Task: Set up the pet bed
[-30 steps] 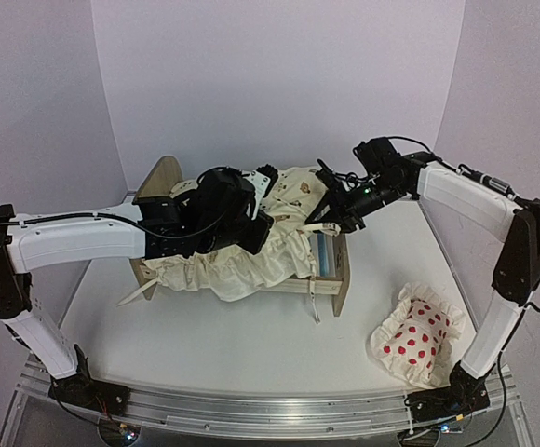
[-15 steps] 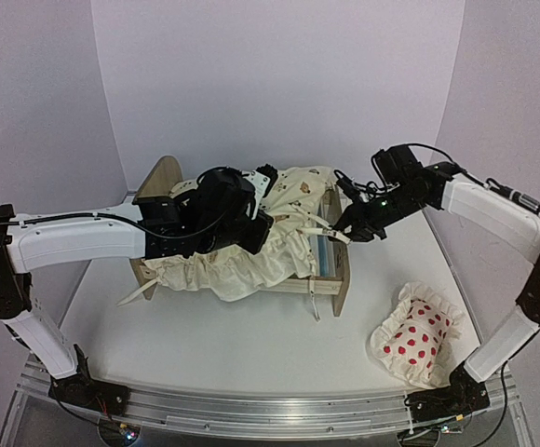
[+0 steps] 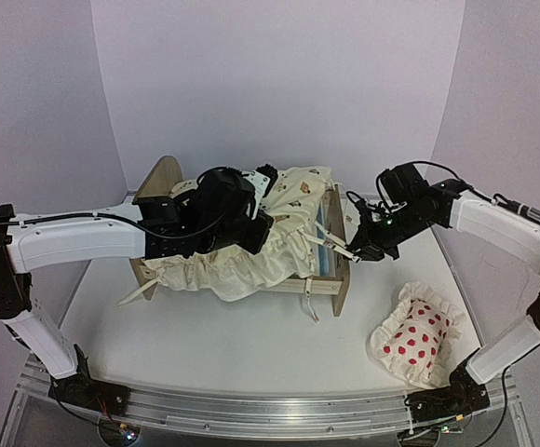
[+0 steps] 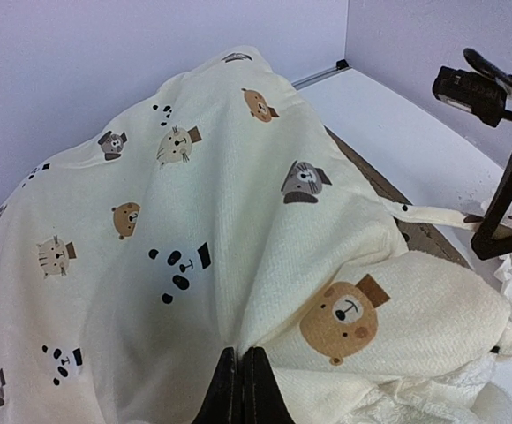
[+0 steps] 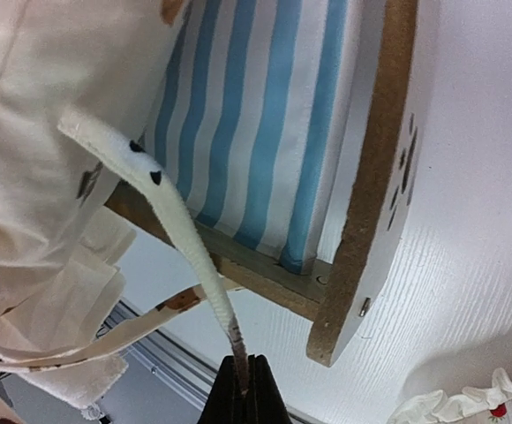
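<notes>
Cushion-spreading step, I judge. The light plywood pet bed stands mid-way on the table. The left gripper has jaws clamped on the cream animal-print cushion. The right gripper, at 3 o'clock, pinches its tie strap. Next probably needs a gentle outward pull.

White table, pet bed at centre, red-dotted pillow apart at right.

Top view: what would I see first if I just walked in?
The cream cushion with little animal faces, heaped over the wooden bed in the middle, with the left gripper pinching its cloth. At the bed's right end, the right gripper pinches one thin tie of the cushion. A red-dotted pillow lies alone at the near right.
</notes>
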You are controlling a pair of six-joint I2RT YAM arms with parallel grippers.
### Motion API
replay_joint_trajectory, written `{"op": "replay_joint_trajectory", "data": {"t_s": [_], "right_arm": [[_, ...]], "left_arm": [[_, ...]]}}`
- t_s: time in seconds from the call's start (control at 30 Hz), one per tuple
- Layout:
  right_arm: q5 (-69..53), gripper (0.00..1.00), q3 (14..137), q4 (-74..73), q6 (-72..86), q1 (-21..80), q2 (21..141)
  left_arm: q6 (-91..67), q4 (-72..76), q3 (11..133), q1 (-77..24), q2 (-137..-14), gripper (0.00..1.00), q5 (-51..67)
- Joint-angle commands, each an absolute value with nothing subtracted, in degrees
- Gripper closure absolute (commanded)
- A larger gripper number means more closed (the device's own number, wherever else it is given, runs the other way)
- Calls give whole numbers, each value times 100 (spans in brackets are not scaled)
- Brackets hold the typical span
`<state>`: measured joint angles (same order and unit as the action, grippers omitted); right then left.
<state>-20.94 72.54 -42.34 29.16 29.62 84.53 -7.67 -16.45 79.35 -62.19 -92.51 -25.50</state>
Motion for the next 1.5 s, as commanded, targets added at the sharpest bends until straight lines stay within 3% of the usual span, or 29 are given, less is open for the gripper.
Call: {"op": "replay_joint_trajectory", "data": {"t_s": [0.0,0.4,0.6,0.73,1.47], "right_arm": [[-1520,100,7047,-4168,3388,3041,8336],[-1440,100,7427,-4070,3656,3076,8828],[-1521,45,7850,-4043,3627,3080,9138],[-1410,35,8026,-4050,3574,3077,9065],[-781,38,7206,-3930,3108,3130,8463]], "left_arm": [[-896,-1566,7912,-6187,-8993,100,-2681],[-905,-1489,7901,-6186,-9109,100,-2587],[-905,-1459,7941,-6187,-9203,100,-2553],[-889,-1463,8019,-6187,-9296,100,-2548],[-1542,-1848,9758,-5926,-10801,100,-3558]]}}
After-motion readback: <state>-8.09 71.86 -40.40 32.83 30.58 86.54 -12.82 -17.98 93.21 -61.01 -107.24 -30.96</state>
